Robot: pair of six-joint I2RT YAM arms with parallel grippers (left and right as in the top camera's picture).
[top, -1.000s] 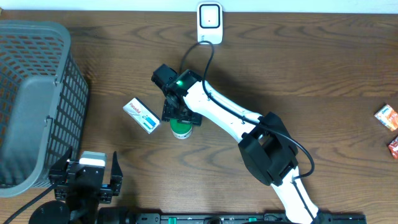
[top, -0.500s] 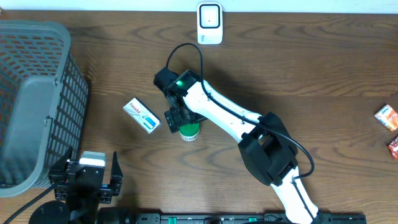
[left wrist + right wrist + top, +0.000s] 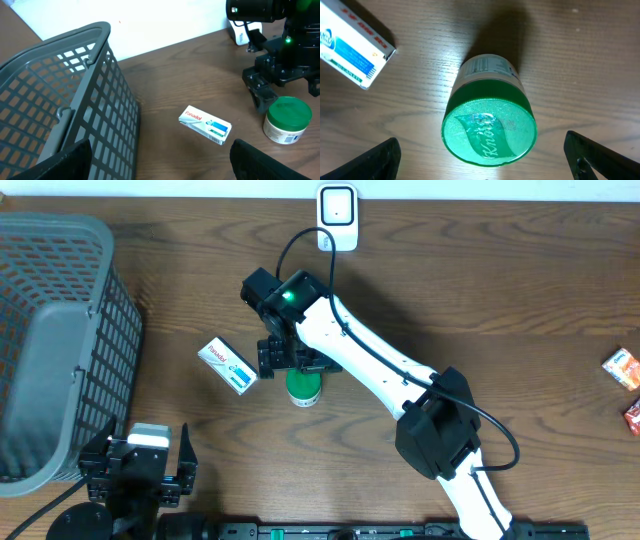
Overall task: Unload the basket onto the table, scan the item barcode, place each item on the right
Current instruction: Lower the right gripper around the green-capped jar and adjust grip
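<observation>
Grey basket (image 3: 108,340) fills my left side. Right gripper (image 3: 292,358) hangs over the green-lidded jar (image 3: 302,386), fingers spread wide either side of it, not touching. Left gripper (image 3: 143,468) sits near the front edge, fingers apart, empty. The jar stands upright mid-table: white scanner (image 3: 337,218) well apart, Panadol box (image 3: 227,365) just beside it.
</observation>
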